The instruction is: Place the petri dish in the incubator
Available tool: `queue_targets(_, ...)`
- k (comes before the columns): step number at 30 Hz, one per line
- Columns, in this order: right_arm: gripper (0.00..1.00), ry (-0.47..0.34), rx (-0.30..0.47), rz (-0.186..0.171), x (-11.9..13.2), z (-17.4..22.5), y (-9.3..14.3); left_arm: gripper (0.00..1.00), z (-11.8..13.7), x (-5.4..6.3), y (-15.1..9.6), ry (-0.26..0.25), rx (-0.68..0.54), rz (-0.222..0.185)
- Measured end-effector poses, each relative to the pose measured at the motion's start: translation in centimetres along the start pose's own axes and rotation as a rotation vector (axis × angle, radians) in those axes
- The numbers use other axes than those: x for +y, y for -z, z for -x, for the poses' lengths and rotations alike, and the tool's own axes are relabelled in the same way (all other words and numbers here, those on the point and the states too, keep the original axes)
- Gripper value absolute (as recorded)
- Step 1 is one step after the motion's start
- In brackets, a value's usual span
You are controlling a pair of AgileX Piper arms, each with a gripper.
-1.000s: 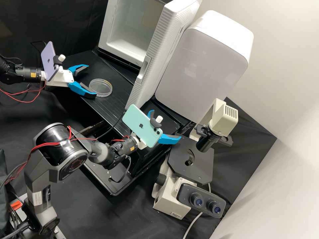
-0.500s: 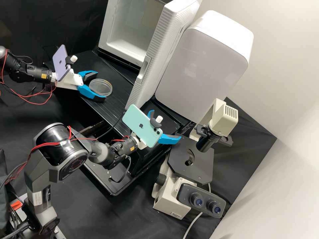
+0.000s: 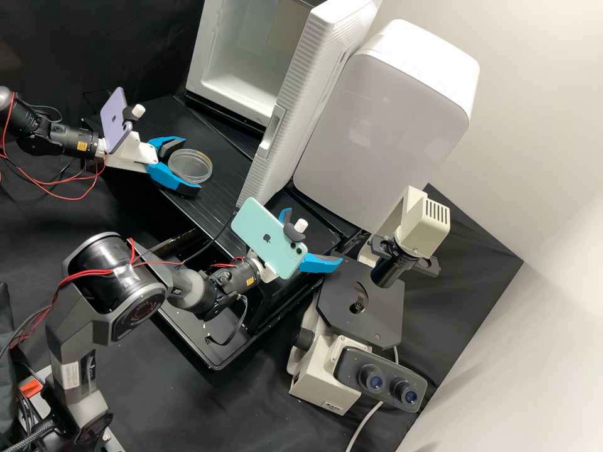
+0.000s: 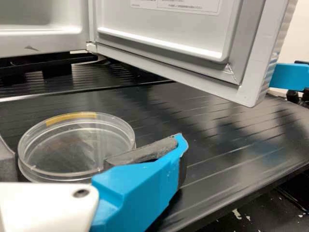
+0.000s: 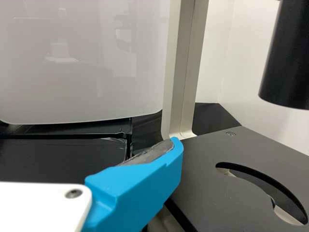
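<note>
Petri dish (image 3: 190, 165) sits flat on the black counter (image 3: 217, 198), just in front of the open incubator (image 3: 233, 56). Left gripper (image 3: 171, 161) is at counter level, jaws wide open, straddling the dish's near side and holding nothing; one finger (image 4: 145, 169) is just beside the rim. Right gripper (image 3: 321, 262) hangs over the microscope stage (image 3: 361, 307); it's wide open. Dish looks light, thin clear plastic, slick, lid probably loose. Best grip is across the rim, gentle squeeze, kept level.
</note>
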State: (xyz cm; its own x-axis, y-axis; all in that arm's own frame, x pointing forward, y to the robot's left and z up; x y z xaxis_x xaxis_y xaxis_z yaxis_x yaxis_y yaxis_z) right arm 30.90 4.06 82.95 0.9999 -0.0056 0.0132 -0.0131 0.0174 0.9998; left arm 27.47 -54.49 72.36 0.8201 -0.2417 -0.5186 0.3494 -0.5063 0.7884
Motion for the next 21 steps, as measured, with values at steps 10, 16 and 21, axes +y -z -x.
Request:
queue_targets(10,1.00,0.000,0.000,0.000,0.00,0.00,0.00,1.00,0.04,0.09,0.09,-0.005,0.006,0.002)
queue_targets(16,1.00,0.000,0.000,0.000,0.00,0.00,0.00,0.00,0.16,0.04,0.46,-0.017,0.042,-0.054)
queue_targets(21,1.00,0.000,0.000,0.000,0.00,0.00,0.00,0.00,0.20,-0.03,0.50,-0.024,0.065,-0.062)
